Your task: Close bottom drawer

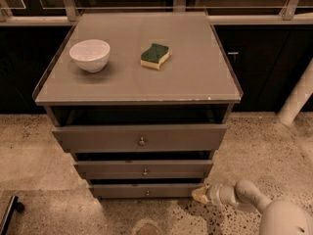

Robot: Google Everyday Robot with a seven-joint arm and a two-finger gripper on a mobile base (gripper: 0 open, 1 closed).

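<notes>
The bottom drawer (146, 191) is the lowest and narrowest of three grey-brown drawer fronts, with a small round metal knob (147, 193). It sits low near the floor, with a dark gap above it. My gripper (199, 194) is at the end of the white arm (244, 196) reaching in from the lower right. Its tip is at the right end of the bottom drawer front, touching or nearly touching it.
The middle drawer (144, 169) and the top drawer (141, 137) stand above, each with a knob. A white bowl (90, 55) and a green-yellow sponge (155, 56) lie on the cabinet top (195, 77). A white post (296, 98) stands at right. The speckled floor (29, 155) surrounds the cabinet.
</notes>
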